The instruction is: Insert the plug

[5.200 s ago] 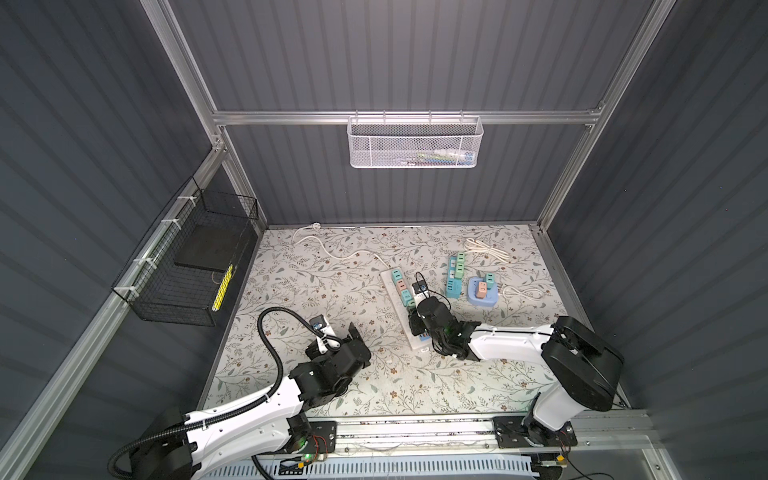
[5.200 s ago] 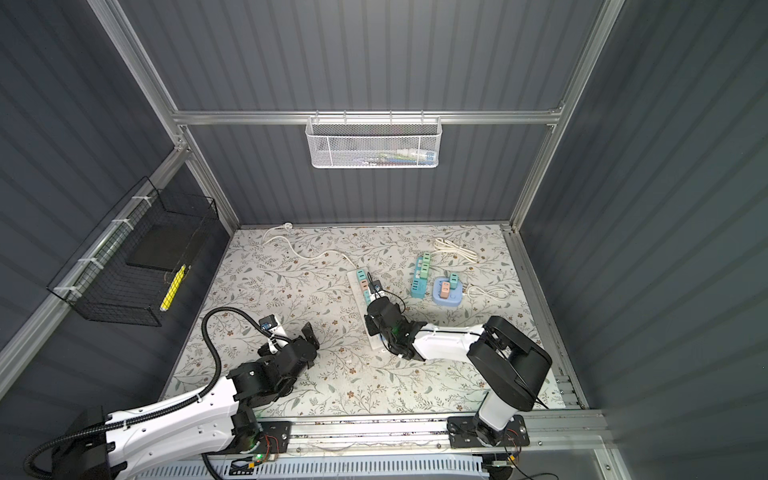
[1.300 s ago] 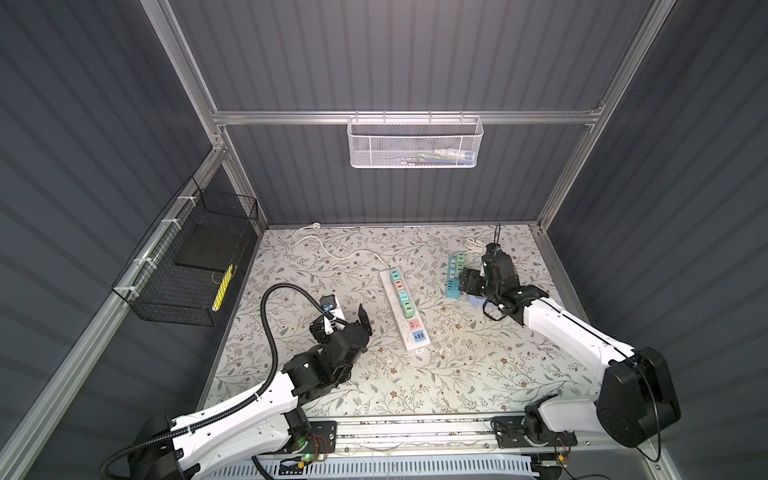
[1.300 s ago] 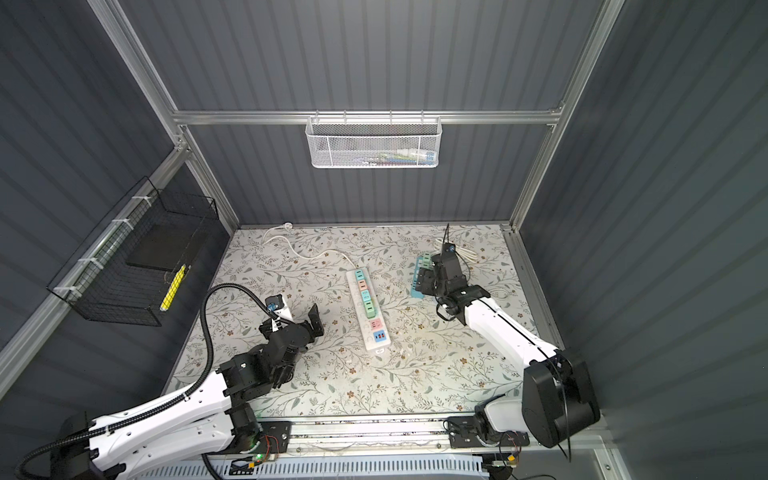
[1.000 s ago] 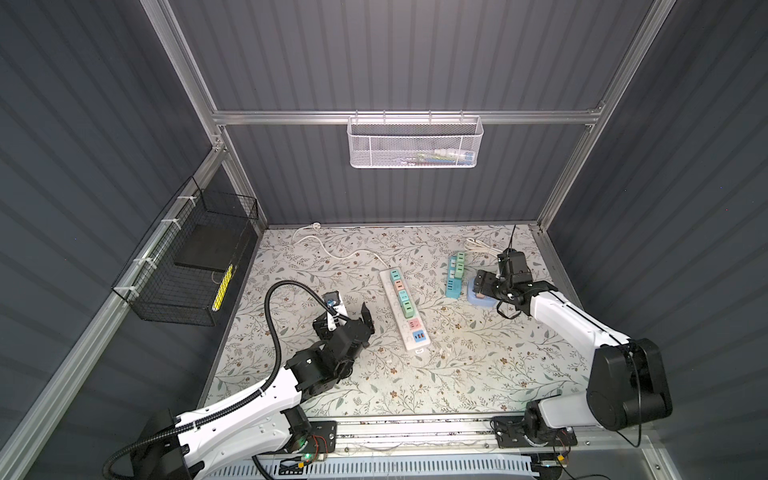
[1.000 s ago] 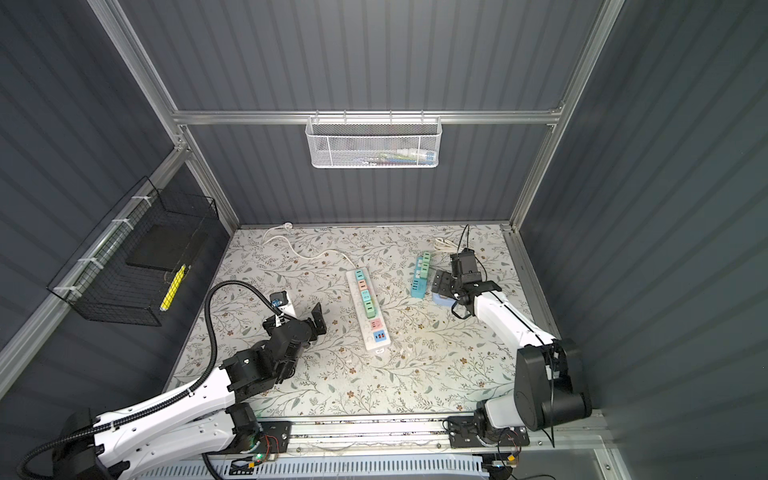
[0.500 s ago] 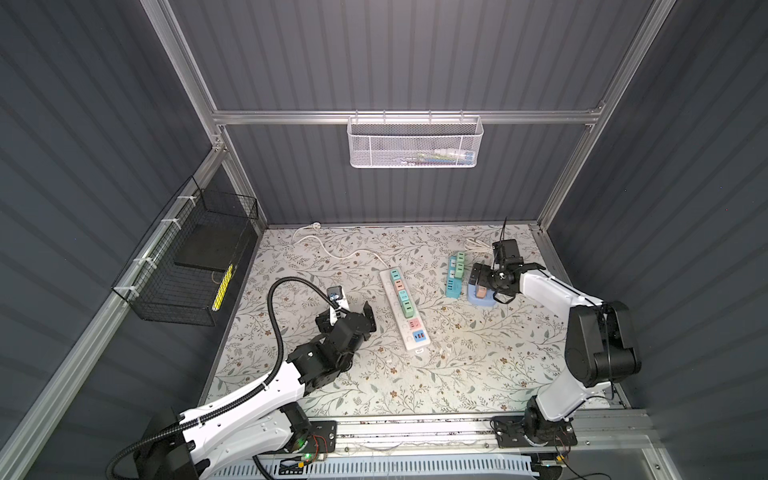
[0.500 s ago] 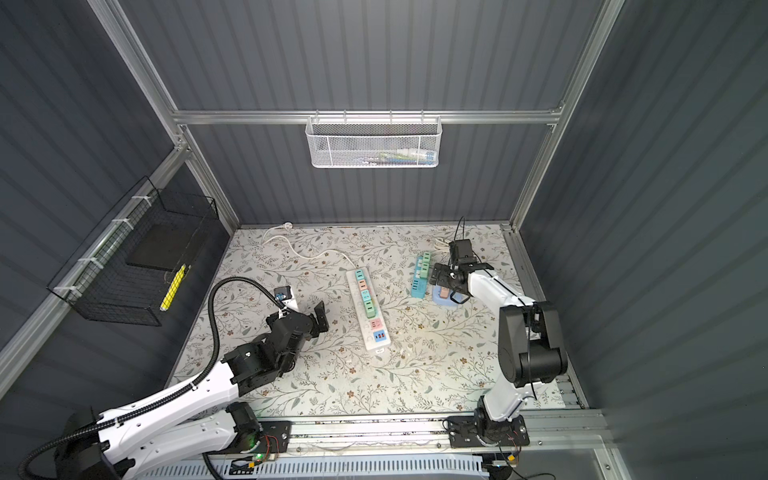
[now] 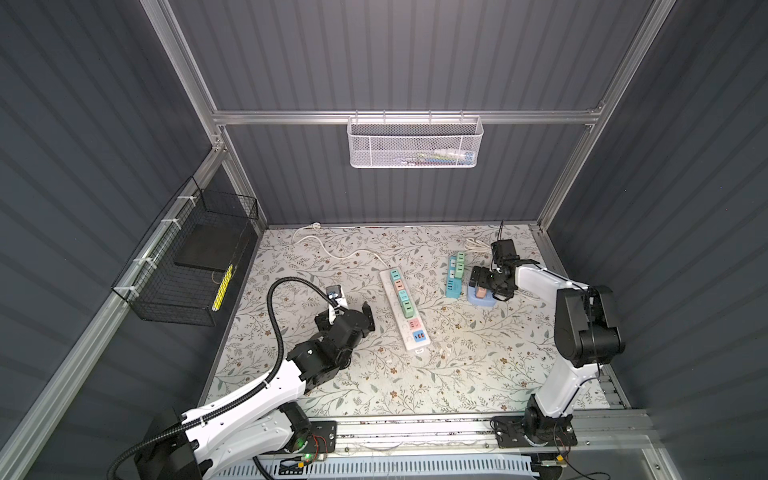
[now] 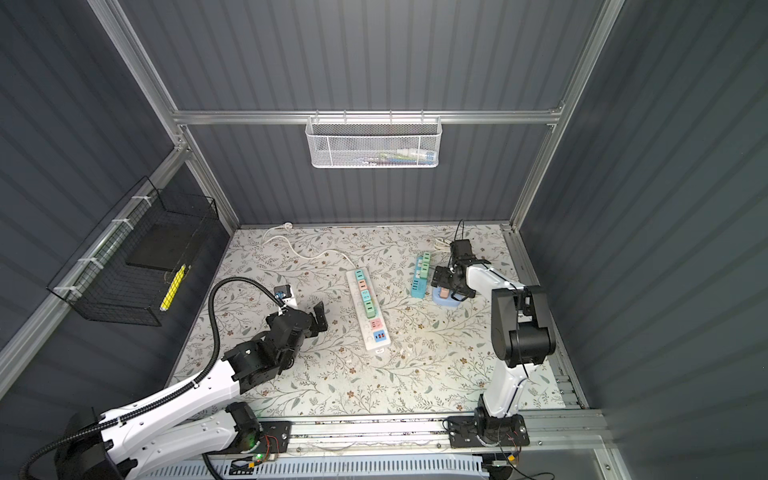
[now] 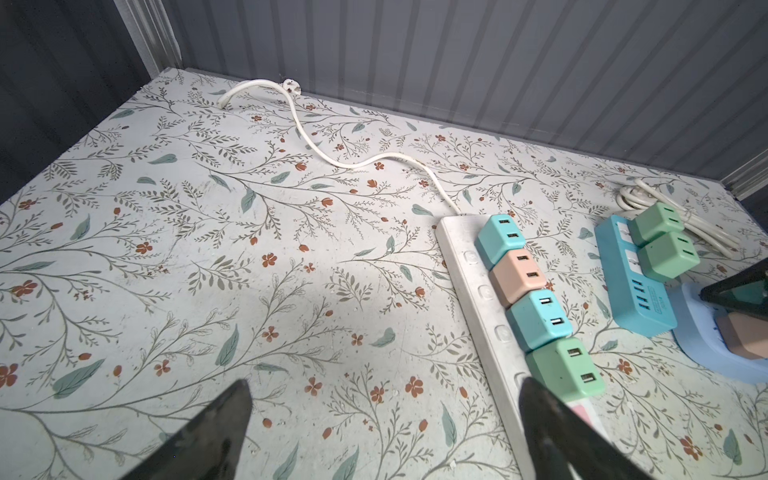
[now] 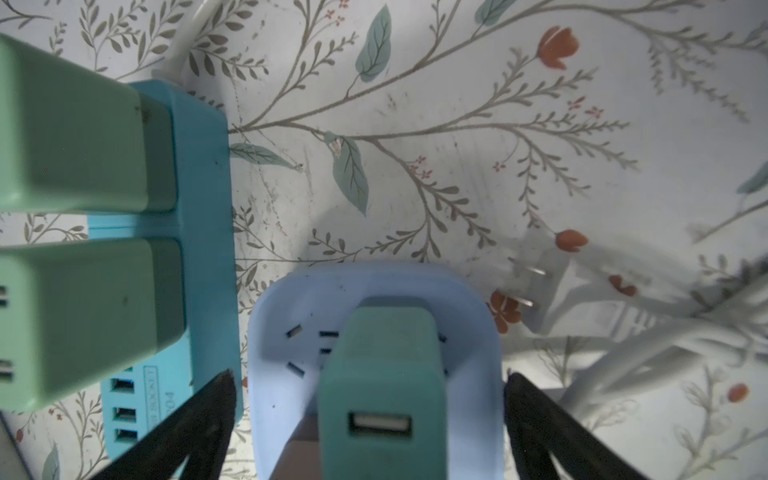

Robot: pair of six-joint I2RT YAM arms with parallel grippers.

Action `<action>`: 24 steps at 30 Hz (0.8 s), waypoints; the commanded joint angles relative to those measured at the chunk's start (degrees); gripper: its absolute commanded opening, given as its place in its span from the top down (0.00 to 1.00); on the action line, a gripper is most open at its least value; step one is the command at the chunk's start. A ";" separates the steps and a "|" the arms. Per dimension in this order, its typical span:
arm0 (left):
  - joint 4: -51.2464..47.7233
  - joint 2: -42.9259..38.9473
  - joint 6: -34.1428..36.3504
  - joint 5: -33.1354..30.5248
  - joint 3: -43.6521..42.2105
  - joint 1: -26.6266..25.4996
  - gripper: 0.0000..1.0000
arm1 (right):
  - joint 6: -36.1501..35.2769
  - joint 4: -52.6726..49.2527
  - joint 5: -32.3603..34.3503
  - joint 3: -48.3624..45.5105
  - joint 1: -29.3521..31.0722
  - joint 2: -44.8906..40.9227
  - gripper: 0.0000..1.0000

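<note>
Nearest me, past the front rail (image 9: 415, 428), the floral mat (image 9: 457, 374) lies bare across its front half, so there's plenty of room to move there. L gripper (image 11: 384, 392) hangs over the mat just left of the white power strip (image 11: 482, 286), fingers spread wide over bare mat. That strip runs near-to-far w/ four chargers plugged along it. Further back on the R side, R gripper (image 12: 370, 379) sits over the pale-blue socket base (image 12: 291, 299). Its fingers (image 12: 199, 415) are spread open and straddle the base, one each side; can't tell if they graze its walls. The teal plug (image 12: 380, 345) stands in that base, long axis upright, USB port facing the wrist cam, prongs hidden below. A pink plug (image 9: 481, 293) shares the base. Tight on one side: the blue power strip (image 9: 453, 286) w/ two green chargers (image 9: 459, 266) lies just beside the base. Behind, a coiled white cord (image 9: 476, 245) sits near the back wall.
</note>
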 commanded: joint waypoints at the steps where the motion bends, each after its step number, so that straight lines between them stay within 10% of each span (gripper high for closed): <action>1: -0.87 -0.05 0.51 0.24 2.02 0.45 0.00 | -0.35 -0.91 -2.92 0.61 0.06 0.91 0.01; 24: -4.00 -3.58 0.79 -1.36 2.02 0.86 0.00 | 2.32 -0.30 -3.00 6.72 11.14 7.38 0.04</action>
